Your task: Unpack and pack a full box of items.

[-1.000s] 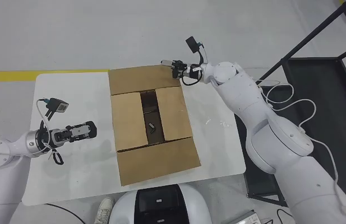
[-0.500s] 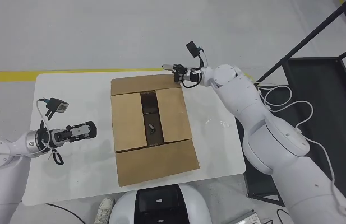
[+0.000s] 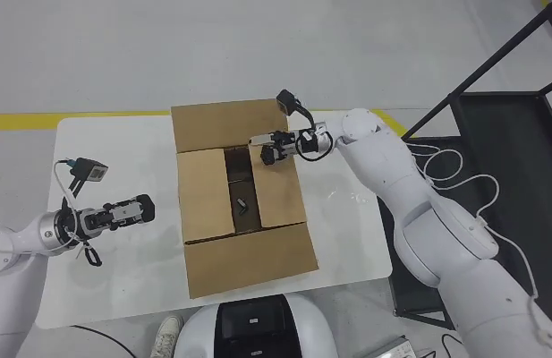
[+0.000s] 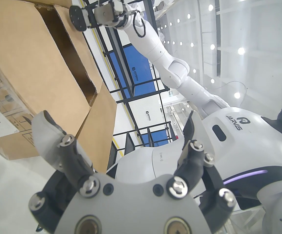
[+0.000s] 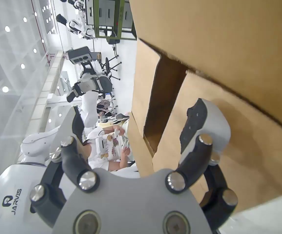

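1 brown cardboard box sits mid on the white surface. It has 4 flaps. The far flap and near flap are folded outward. The left flap and right flap lie inward over the opening, w/ a dark gap between them. 1 small dark item shows in that gap, inside the box; too small to tell what it is.

2 end effectors. The right end effector hovers at the far end of the right flap, next to the gap. It's spread wide and holds nothing. One finger is over the flap's cardboard; can't tell if it touches. The left end effector is over bare surface left of the box, apart from it and pointed at its left side. It's also wide and empty.

Edges: the far flap reaches the surface's far edge, and the near flap ends approx. at the near edge. There's a broad bare strip left of the box and a narrower one to its right. A black metal rack stands past the surface's right edge.
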